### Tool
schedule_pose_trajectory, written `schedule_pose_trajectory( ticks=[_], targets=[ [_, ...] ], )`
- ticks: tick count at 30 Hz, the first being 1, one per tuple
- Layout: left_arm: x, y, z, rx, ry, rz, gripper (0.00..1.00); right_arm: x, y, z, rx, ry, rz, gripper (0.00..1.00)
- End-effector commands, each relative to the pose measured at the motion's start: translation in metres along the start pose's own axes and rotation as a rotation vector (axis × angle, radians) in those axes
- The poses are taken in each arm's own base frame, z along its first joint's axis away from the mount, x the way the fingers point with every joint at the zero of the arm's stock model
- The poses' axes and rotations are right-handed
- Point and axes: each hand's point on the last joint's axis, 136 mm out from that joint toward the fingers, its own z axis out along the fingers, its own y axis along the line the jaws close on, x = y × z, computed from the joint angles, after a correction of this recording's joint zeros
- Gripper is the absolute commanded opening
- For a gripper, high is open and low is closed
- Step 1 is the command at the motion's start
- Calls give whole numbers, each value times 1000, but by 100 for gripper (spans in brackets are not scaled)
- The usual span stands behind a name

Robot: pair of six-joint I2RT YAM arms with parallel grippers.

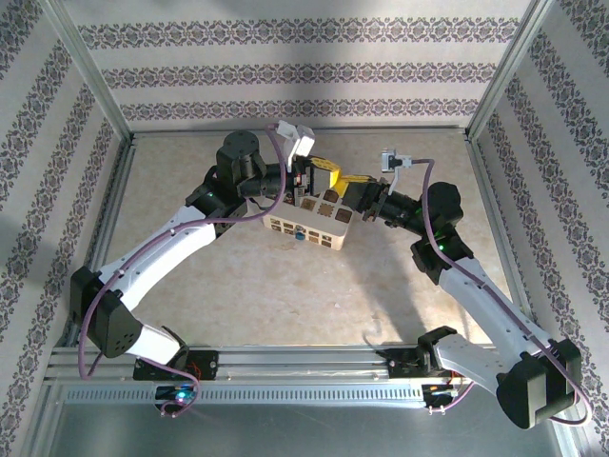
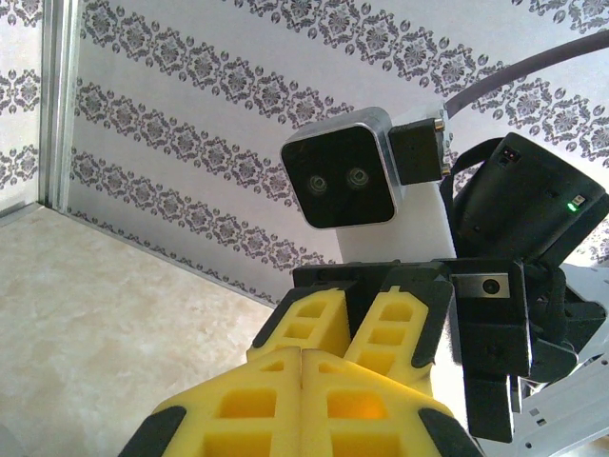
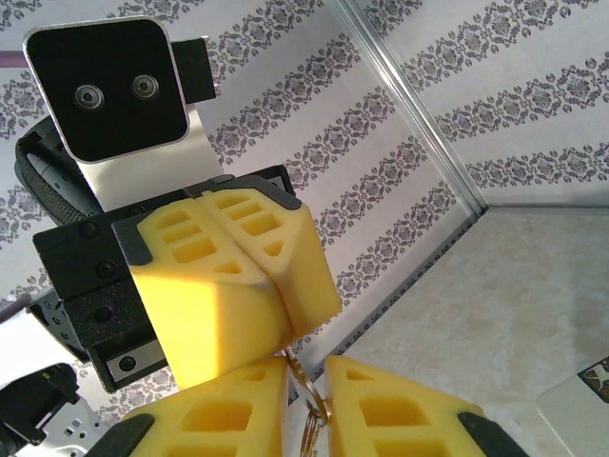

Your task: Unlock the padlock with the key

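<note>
The padlock (image 1: 298,235), a tiny blue speck, sits at the near edge of the cream box (image 1: 309,227) on the counter (image 1: 285,295). Both arms meet above the box's far side, their yellow fingers tip to tip. The left gripper (image 2: 303,367) has its fingers pressed together along one seam. The right gripper (image 3: 304,373) faces it, its fingers standing a little apart, with a thin metal ring (image 3: 306,405) in the narrow gap just under the left gripper's closed tips. I cannot tell whether the right gripper clamps that ring, and the key itself is too slight to make out.
</note>
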Motion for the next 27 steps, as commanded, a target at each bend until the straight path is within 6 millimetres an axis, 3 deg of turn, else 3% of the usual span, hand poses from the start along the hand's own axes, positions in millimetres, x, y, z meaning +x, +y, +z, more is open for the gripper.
schedule_pose_trajectory(
  ticks=[1,8,19,20,21,24,27],
  targets=[
    [-13,-2,-3,12,-40,29,0,-10,12,0,-25,-34,-32,17],
    [-14,4,-3,-28,-49,24,0,-2,7,-1,-14,-25,-6,13],
    [-15,8,-6,-58,-59,28,0,5,0,-2,5,-10,22,0],
    [-16,8,-8,-62,-63,29,2,6,-1,-3,8,-9,23,0],
    [-17,9,-9,-66,-67,27,11,7,-1,-3,13,-7,22,0],
    [-21,10,-15,-74,-89,23,17,10,-3,-5,27,1,17,0],
    [-27,16,-26,-102,-125,10,41,13,-6,-7,50,15,5,0]
  ],
)
